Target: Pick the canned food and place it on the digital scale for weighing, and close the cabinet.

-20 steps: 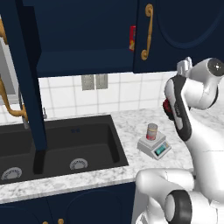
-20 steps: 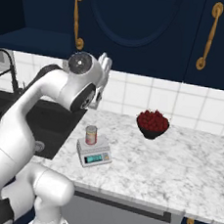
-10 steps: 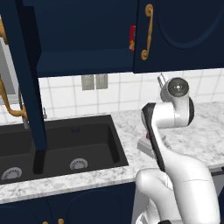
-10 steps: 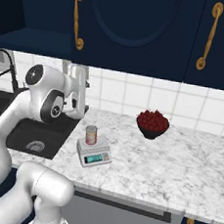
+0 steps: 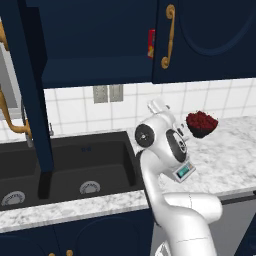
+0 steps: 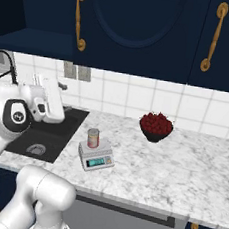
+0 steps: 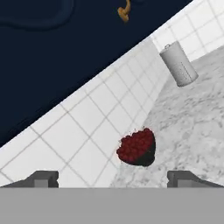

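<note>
The canned food (image 6: 93, 138) stands upright on the digital scale (image 6: 96, 157), whose teal display faces the counter's front edge. In the left base view the arm hides the can and just a corner of the scale (image 5: 184, 172) shows. My gripper (image 5: 158, 106) is raised left of the scale, over the sink's edge, aimed at the tiled wall. In the hand view the gripper (image 7: 113, 179) is open, its tips far apart with nothing between them. The navy cabinet's left door (image 5: 29, 85) stands open; its right door (image 5: 205, 35) is shut.
A dark bowl of cherries (image 6: 156, 126) sits on the marble counter right of the scale, and a grey canister (image 7: 178, 64) stands farther along the wall. A black sink (image 5: 65, 165) with a black faucet (image 5: 15, 125) lies left. A red box (image 5: 151, 44) sits inside the cabinet.
The arm has swung left, away from the scale and toward the sink side, and the hand now faces the wall. The can stays on the scale.
</note>
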### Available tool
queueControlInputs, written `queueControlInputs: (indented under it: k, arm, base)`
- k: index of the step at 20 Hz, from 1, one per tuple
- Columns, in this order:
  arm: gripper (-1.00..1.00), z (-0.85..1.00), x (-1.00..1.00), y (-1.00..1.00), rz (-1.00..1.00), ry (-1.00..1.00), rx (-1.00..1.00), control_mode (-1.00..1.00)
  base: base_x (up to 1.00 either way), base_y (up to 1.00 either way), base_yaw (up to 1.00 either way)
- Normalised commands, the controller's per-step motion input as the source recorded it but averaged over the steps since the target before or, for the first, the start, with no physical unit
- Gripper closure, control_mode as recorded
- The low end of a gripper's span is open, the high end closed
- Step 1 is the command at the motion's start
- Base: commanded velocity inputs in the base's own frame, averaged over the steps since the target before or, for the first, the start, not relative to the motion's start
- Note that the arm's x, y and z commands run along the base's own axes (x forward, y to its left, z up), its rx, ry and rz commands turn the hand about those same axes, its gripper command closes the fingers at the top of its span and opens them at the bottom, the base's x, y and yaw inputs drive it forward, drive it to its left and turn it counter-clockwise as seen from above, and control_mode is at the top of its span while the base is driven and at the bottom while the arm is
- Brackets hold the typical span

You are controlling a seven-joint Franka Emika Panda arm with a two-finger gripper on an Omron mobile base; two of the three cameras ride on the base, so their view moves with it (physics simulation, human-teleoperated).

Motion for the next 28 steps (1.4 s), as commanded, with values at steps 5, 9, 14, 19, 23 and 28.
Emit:
queueControlInputs:
  k: [5, 9, 14, 19, 23, 28]
  arm:
    - [-1.00, 0.05, -0.37, 0.54, -0.20, -0.16, -0.42, -1.00]
    - [-1.00, 0.19, -0.58, 0.51, -0.10, -0.15, -0.41, -1.00]
    - [-1.00, 0.27, -0.46, 0.56, -0.11, 0.05, -0.35, -1.00]
    - [-1.00, 0.16, -0.30, 0.68, -0.14, 0.13, -0.33, -1.00]
    - [-1.00, 0.30, -0.16, 0.82, -0.16, 0.12, -0.36, -1.00]
    - [-1.00, 0.18, -0.01, 0.94, -0.16, 0.12, -0.40, -1.00]
  base:
    - [0.00, 0.00, 0.00]
    - [0.00, 0.00, 0.00]
    - [0.00, 0.00, 0.00]
    - [0.00, 0.00, 0.00]
    - [0.00, 0.00, 0.00]
    - [0.00, 0.00, 0.00]
